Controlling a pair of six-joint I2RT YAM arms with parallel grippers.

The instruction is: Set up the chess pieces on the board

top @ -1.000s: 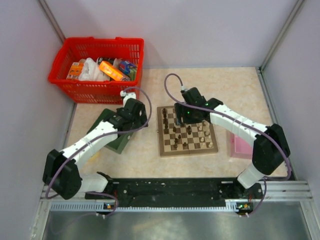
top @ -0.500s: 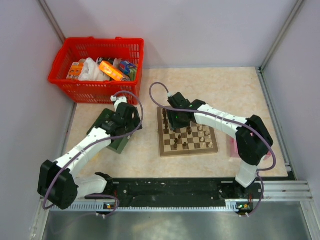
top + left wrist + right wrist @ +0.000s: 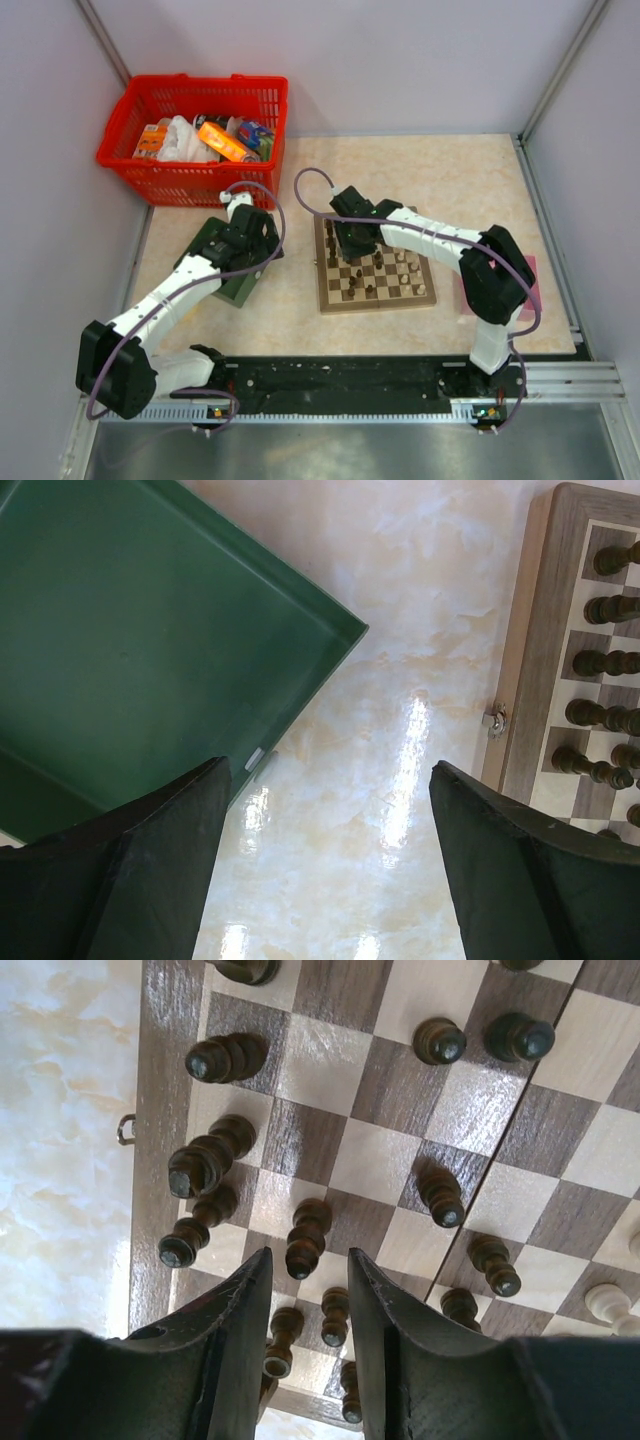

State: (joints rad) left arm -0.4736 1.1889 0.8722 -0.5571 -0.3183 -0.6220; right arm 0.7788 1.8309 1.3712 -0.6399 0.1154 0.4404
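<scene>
The board point(image 3: 326, 298) lies mid-table with dark and cream chess pieces point(image 3: 402, 262) scattered on it. My right gripper point(image 3: 345, 240) hangs over the board's left columns. In the right wrist view its gripper point(image 3: 308, 1255) has narrow, open jaws that touch nothing. A dark pawn point(image 3: 305, 1240) stands just past the tips, and other dark pieces point(image 3: 205, 1160) stand along the board point(image 3: 370, 1160) edge. A cream piece point(image 3: 605, 1302) shows at the right. My left gripper point(image 3: 330, 770) is wide open over bare table, between the green tray point(image 3: 150, 630) and the board point(image 3: 530, 660).
A red basket point(image 3: 195, 125) full of packets stands at the back left. The green tray point(image 3: 240, 290) lies under my left arm. A pink box point(image 3: 528, 275) sits right of the board, partly behind my right arm. Grey walls close in both sides.
My right gripper has moved left across the board to its left columns while its jaws narrowed. My left arm drew back slightly to the left, then held still.
</scene>
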